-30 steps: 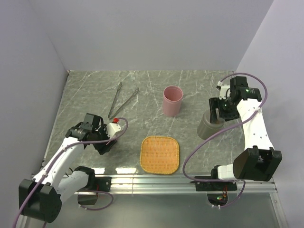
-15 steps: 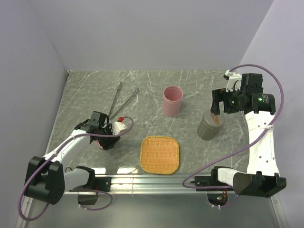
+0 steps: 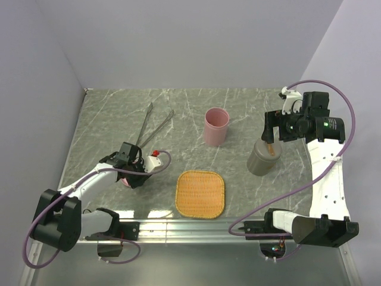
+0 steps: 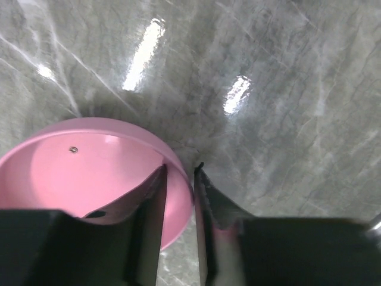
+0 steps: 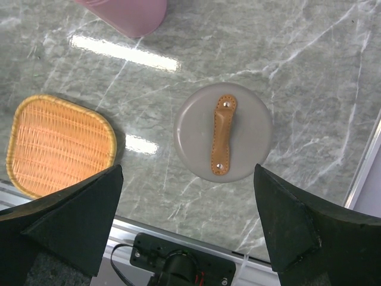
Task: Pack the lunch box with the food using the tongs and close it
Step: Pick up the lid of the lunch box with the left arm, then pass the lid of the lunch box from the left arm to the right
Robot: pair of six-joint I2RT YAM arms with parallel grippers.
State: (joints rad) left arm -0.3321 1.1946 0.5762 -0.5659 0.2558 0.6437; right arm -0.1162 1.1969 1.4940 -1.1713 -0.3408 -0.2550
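Left of the tray [image 3: 201, 193], the pink dish [image 4: 89, 173] is pinched by the left gripper [image 4: 180, 176]. The right gripper [image 5: 187, 171] is spread empty above the grey cup [image 5: 250, 128].

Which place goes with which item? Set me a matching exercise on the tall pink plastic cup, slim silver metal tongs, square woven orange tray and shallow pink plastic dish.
Items:
1. tall pink plastic cup
2. slim silver metal tongs
3. square woven orange tray
4. shallow pink plastic dish

Places:
A. rim between the left gripper's fingers
B. near edge, centre
C. far side, left, lying flat
D. far side, centre, upright

Pairs: 1-D, 2-C, 3-B, 4-A
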